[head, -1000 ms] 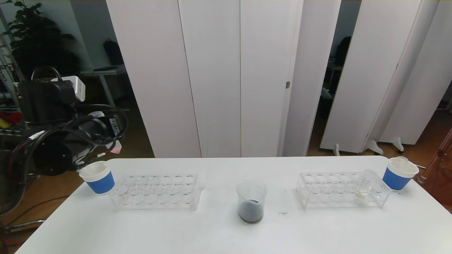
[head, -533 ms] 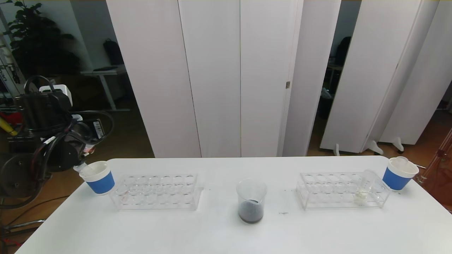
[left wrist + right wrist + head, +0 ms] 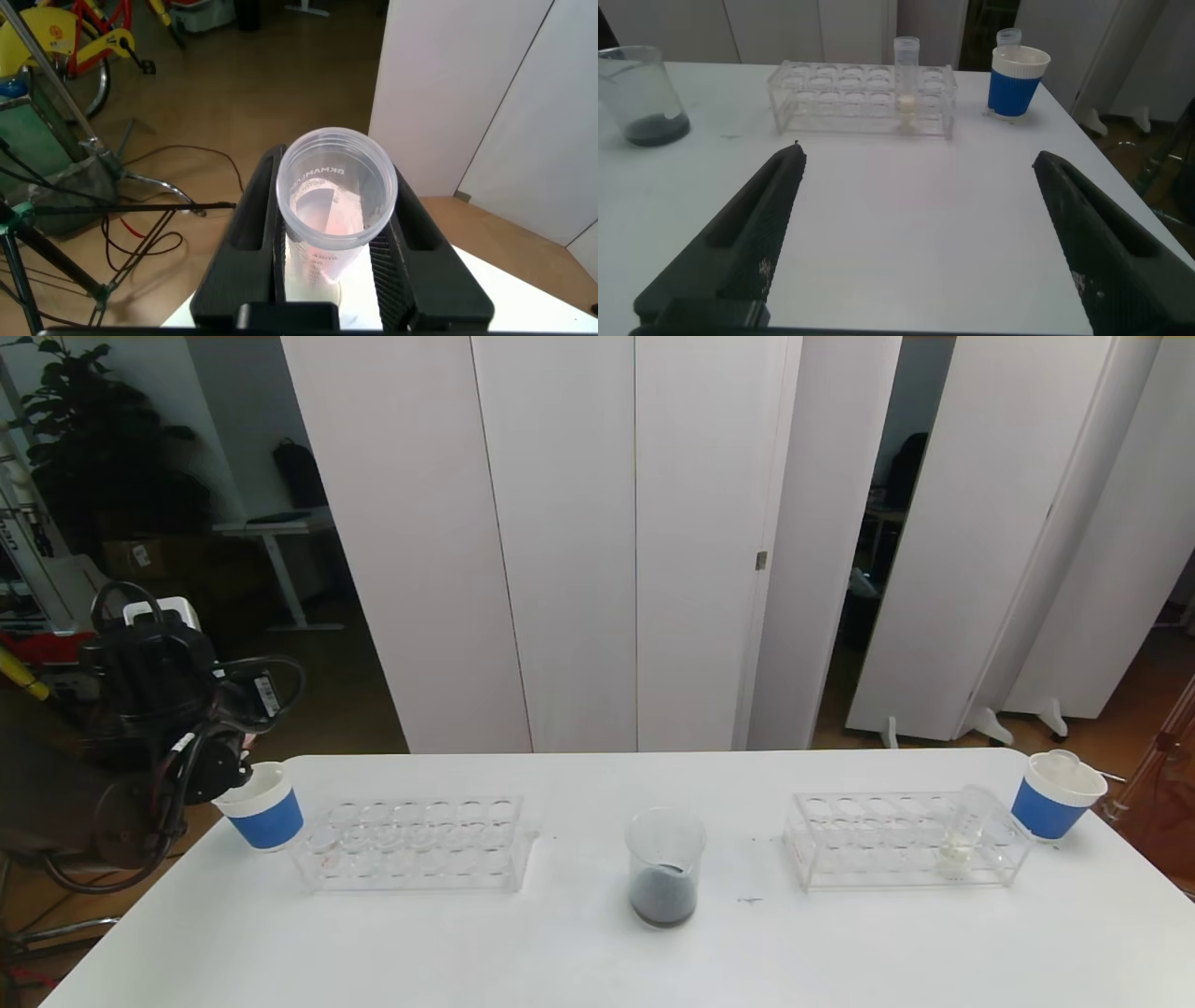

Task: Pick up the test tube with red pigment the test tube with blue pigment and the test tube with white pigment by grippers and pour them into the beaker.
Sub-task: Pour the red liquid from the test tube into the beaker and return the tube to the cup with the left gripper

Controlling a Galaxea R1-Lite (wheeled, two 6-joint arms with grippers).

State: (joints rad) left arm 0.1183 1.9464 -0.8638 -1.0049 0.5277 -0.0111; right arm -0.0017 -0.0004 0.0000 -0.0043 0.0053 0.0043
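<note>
1. A white counter (image 3: 579, 952) carries everything.
2. Two clear plastic racks stand on it: the left rack (image 3: 415, 845) and the right rack (image 3: 896, 840).
3. A blue paper cup (image 3: 263, 805) stands just beside the left rack, at the counter's left corner.
4. Another blue cup (image 3: 1055, 795) stands beside the right rack.
5. White folding panels (image 3: 597, 541) stand behind the counter.

left arm sits at the far left of the head view, mid-height, black links folded and cables looping over the wrist. the left gripper (image 3: 332, 257) has its two black fingers (image 3: 250, 219) clamped tight on a clear tube (image 3: 334, 205), the tube's open mouth facing the wrist camera. right arm is out of the head view; the right gripper (image 3: 920, 233) fills the lower part of its wrist view, fingers spread wide, nothing between them.
</note>
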